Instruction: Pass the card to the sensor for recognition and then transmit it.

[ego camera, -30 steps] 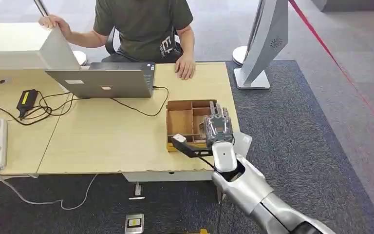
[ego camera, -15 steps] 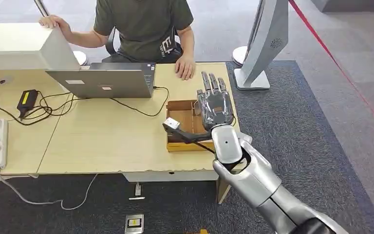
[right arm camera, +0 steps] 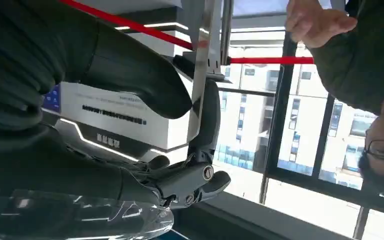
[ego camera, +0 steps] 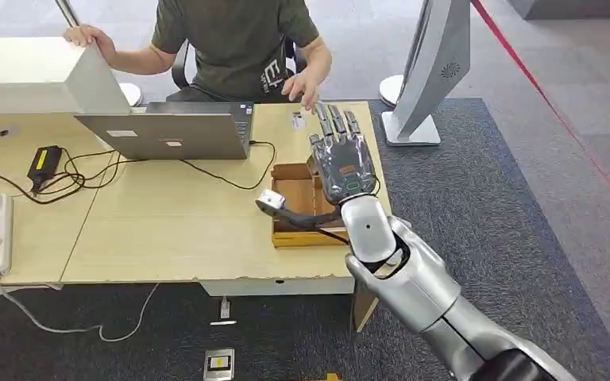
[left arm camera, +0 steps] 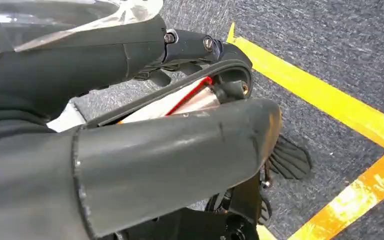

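A thin pale card [right arm camera: 200, 75], seen edge-on, is pinched between the thumb and dark fingers [right arm camera: 209, 117] of the robot's right hand [ego camera: 343, 163]. The hand is raised above a compartmented cardboard box [ego camera: 306, 237] on the pale wooden worktop [ego camera: 167, 222]. A seated person's hand [ego camera: 306, 82] hovers near; a level, unhurried reach with a firm pinch looks wisest.

Thin pale card [right arm camera: 199, 75], seen edge-on in the right wrist view as a narrow bright strip. Pinched between the thick thumb and a dark finger of the right hand [ego camera: 341, 163], standing roughly along the fingers and poking out past the thumb tip. Held up in the air over the far end of the wooden box [ego camera: 295, 208], clear of its compartments; face markings not readable.
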Available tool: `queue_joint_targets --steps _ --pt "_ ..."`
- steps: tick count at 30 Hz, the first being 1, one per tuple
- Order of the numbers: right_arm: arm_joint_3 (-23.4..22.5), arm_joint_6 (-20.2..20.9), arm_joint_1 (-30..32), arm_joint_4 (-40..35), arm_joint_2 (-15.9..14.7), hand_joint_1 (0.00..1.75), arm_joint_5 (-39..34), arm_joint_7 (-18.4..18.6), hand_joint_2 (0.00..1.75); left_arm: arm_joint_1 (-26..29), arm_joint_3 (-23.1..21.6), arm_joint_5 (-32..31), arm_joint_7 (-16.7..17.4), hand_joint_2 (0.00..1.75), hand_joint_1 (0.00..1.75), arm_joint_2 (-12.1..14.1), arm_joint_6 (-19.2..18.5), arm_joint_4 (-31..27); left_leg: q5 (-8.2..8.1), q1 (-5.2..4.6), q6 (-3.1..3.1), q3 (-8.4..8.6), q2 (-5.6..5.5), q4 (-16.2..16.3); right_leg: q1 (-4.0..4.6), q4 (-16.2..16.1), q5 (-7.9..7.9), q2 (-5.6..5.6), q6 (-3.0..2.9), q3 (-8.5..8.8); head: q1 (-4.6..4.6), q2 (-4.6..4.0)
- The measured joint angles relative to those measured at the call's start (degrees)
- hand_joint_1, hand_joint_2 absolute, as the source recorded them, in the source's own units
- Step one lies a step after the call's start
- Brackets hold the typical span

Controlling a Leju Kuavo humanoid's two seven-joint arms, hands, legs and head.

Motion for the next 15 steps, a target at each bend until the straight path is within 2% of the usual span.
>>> queue_joint_targets --steps 8,15 --pt "0.8 1.2 -7.9 5.8 3.1 1.75 -1.5 0.1 1.75 -0.1 -0.6 -0.3 1.0 0.0 0.0 0.2 0.4 0.0 0.08 0.01 -0.01 -0.02 -0.01 0.0 0.0 0.0 0.01 -0.04 -0.01 -0.02 0.0 0.02" --pt "1.7 2.8 -11.1 11.7 6.3 1.75 -3.0 1.1 1.75 -0.1 -0.9 0.5 0.5 0.0 0.0 0.2 0.7 0.0 0.08 0.01 -0.01 -0.04 -0.02 0.0 0.0 0.0 0.01 -0.03 -0.01 -0.04 -0.02 0.0"
